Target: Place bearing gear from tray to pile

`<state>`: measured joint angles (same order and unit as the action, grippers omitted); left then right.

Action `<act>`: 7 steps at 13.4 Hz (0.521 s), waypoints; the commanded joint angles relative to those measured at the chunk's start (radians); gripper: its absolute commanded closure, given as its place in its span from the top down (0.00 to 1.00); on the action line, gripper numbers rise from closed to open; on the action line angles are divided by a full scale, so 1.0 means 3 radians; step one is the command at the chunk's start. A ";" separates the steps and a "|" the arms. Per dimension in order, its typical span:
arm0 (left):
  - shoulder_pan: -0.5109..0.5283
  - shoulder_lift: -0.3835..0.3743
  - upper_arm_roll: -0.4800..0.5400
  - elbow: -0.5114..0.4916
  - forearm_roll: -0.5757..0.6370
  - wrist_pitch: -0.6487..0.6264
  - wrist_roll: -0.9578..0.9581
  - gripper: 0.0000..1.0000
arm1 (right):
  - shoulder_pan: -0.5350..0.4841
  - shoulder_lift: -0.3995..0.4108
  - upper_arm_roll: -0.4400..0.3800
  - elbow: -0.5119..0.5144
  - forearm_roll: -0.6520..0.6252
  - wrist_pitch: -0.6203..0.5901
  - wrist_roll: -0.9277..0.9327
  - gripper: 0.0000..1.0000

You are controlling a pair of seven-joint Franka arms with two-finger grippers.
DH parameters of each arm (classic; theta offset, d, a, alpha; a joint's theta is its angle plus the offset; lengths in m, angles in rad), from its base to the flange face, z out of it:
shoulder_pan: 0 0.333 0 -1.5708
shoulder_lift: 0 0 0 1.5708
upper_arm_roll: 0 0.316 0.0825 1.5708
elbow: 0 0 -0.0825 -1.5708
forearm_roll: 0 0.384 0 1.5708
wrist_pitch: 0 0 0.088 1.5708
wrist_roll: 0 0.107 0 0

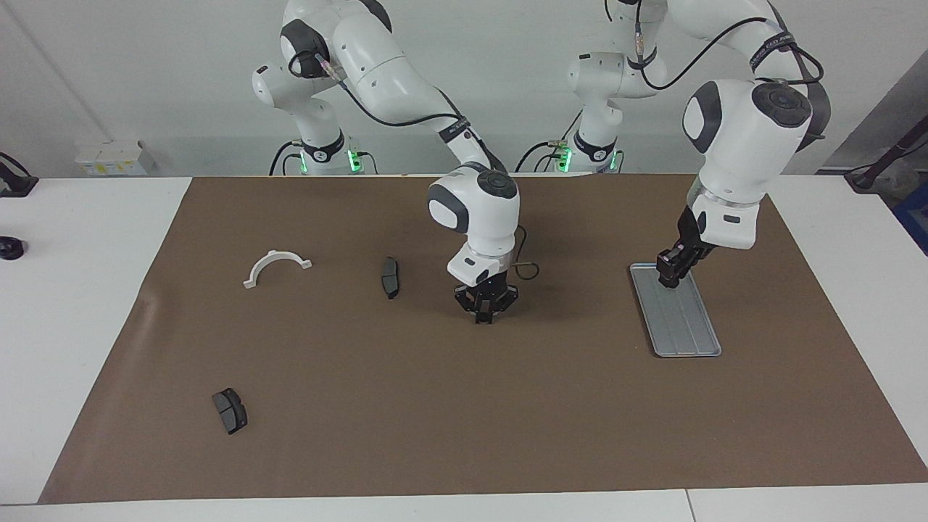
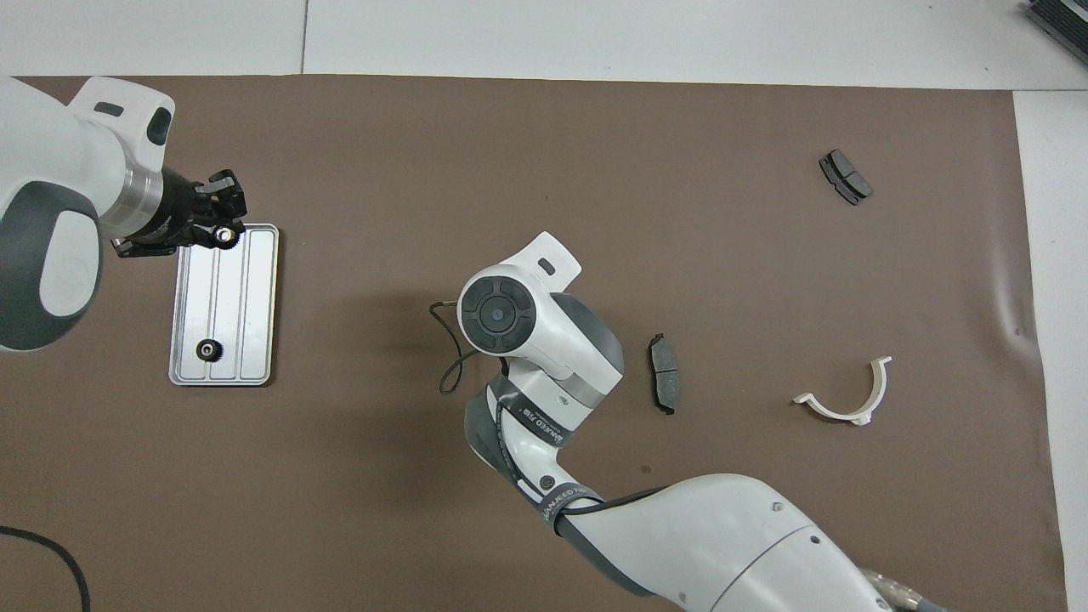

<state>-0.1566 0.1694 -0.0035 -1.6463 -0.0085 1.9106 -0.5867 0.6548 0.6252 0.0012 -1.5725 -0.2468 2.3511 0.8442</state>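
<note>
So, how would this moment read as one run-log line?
left pincer: shut on bearing gear, over tray | second gear: on tray | right pincer: shut, over mat centre

The white bench (image 1: 87, 304) carries a brown mat (image 1: 435, 406). On the mat lie the tray (image 1: 681, 326), two brake pads (image 1: 230, 410) (image 1: 390, 277) and a white clamp (image 1: 275, 267).

Right gripper (image 1: 484, 317) hidden overhead.

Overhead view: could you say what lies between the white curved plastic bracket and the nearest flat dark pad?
Only bare brown mat between bracket and pad, in both views.
</note>
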 commanded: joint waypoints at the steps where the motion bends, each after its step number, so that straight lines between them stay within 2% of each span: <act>1: -0.0203 0.0131 0.0042 0.0195 -0.0069 -0.0065 0.0013 0.00 | -0.0035 -0.0085 0.0016 -0.0061 -0.0042 -0.0039 0.0111 0.00; 3: -0.0311 0.0131 0.0042 0.0129 -0.0165 0.0226 -0.0043 0.00 | -0.0111 -0.0125 -0.0004 -0.0030 -0.0042 -0.0034 0.0086 0.00; 5: -0.0388 0.0125 0.0042 -0.0039 -0.0171 0.0523 -0.0232 0.00 | -0.0336 -0.0232 0.0006 -0.0035 -0.0042 -0.0044 -0.0036 0.00; 7: -0.0607 0.0115 0.0037 -0.0208 -0.0181 0.0773 -0.0466 0.00 | -0.0616 -0.0335 0.0016 -0.0040 -0.0011 -0.0085 -0.0307 0.00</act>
<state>-0.2797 0.2131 -0.0066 -1.6509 -0.0477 2.0652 -0.6635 0.5517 0.5710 -0.0122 -1.5675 -0.2468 2.3497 0.8140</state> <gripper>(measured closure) 0.652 0.758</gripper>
